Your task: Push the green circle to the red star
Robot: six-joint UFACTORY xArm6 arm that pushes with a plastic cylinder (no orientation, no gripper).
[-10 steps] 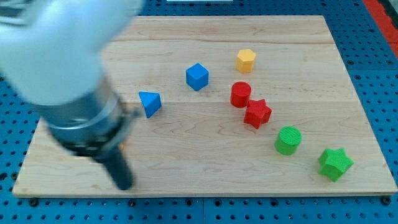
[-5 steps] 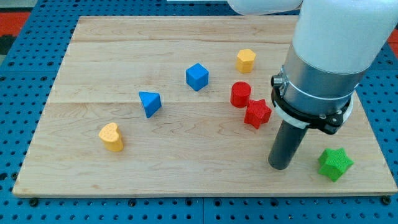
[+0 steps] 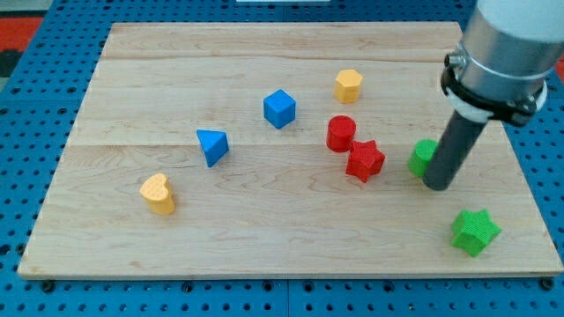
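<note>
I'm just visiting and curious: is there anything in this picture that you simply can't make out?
- Green circle: partly hidden behind the dark rod; its left and top show.
- My tip: at the green circle's right side, but contact cannot be told.
- The arm: cut off by the view's top and right edges.
- Board: its lower right corner is cut off by the view's right edge.

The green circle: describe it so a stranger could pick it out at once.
On the wooden board, look right of the red star. The green circle sits there, partly hidden behind my tip. Unlike the green star near the view's bottom right, it is round and unpointed.
</note>
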